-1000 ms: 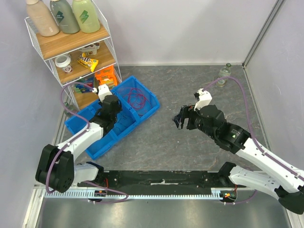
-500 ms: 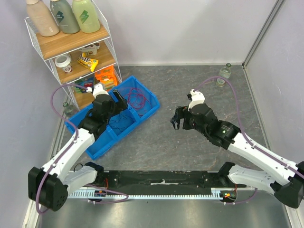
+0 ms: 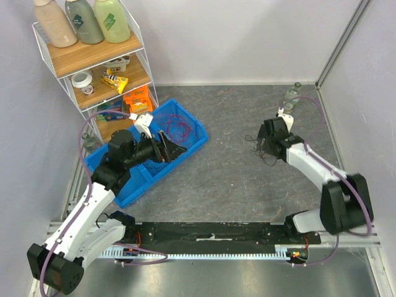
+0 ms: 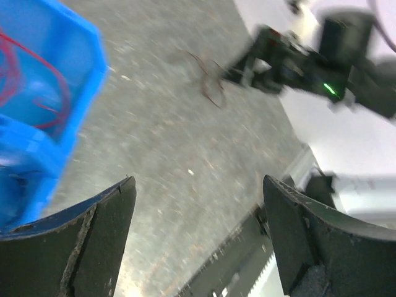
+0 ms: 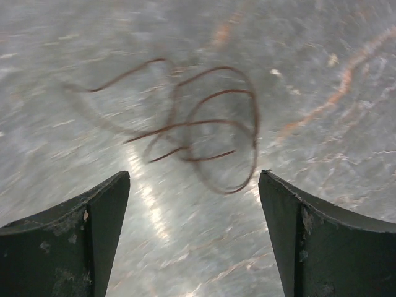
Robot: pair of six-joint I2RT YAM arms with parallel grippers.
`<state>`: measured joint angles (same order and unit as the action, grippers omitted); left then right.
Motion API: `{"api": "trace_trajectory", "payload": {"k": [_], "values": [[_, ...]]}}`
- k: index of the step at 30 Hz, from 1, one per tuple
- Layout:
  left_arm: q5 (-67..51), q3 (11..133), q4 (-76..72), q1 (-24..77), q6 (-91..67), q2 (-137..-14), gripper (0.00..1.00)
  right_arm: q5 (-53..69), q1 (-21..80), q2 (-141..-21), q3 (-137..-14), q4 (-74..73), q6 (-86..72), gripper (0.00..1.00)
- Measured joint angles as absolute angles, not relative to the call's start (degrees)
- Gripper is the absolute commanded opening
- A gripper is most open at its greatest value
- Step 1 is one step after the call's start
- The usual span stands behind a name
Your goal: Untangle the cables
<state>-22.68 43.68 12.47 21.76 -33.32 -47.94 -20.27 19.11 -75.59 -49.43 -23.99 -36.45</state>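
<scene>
Seen from above, the left tool (image 3: 167, 150) hangs over the blue bin (image 3: 197, 137), which sits toward the far left corner of the counter (image 3: 216, 185). Its fingers are apart with nothing between them. The red and purple cables (image 3: 179, 128) lie bunched in the bin compartment nearest the counter's middle. Toward the right edge, the right tool (image 3: 262, 143) points down at a thin dark cable (image 3: 266, 156) lying loose on the counter, well apart from the bin. A wire shelf (image 3: 93, 74) with bottles stands at the far left corner.

In the left wrist view, the left tool (image 4: 198, 238) is spread wide and empty above the counter (image 4: 154, 142). The blue bin (image 4: 55, 142) is at the left, and the red and purple cables (image 4: 37, 68) show inside it as red loops. Across the counter, blurred, the dark cable (image 4: 207, 83) lies just beside the right tool (image 4: 244, 65).

In the right wrist view, the right tool (image 5: 195, 241) is spread apart. The dark cable (image 5: 210, 130) lies in loose loops on the counter (image 5: 322, 74) just ahead, and neither finger touches it.
</scene>
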Motion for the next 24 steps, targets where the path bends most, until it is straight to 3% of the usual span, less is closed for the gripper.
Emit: {"api": "trace_trajectory", "payload": {"k": [4, 7, 11, 12, 13, 15, 16, 24], "values": [[-33.76, 39.24, 8.51, 23.42, -33.8, -47.7, 0.89, -20.73, 12.43, -85.95, -50.3, -22.65, -35.97, 0.9], [-36.97, 35.14, 6.46, 27.46, -35.03, -47.29, 0.88, -20.78, 11.38, -91.88, -52.31, -21.61, -34.09, 0.81], [-36.6, 32.8, 3.95, 37.69, -36.49, -48.12, 0.86, -17.15, 11.92, -97.49, -55.72, -19.05, -31.05, 0.52], [-36.25, 32.8, 2.96, 40.36, -36.62, -48.84, 0.86, -15.86, 12.36, -98.15, -55.75, -17.93, -30.46, 0.41], [-36.03, 32.84, 2.0, 42.52, -36.64, -49.67, 0.86, -14.79, 13.08, -98.35, -55.66, -17.37, -30.0, 0.24], [-35.59, 32.93, 1.19, 44.95, -36.64, -51.62, 0.86, -13.45, 15.4, -98.0, -55.4, -16.25, -29.26, 0.06], [-35.16, 33.06, 1.1, 45.36, -36.62, -52.56, 0.86, -12.43, 16.95, -97.56, -55.05, -15.66, -29.1, 0.01], [-30.3, 36.34, 3.31, 45.5, -35.55, -53.82, 0.86, 0.64, 24.12, -81.76, -50.3, -15.42, -26.35, 0.0]]}}
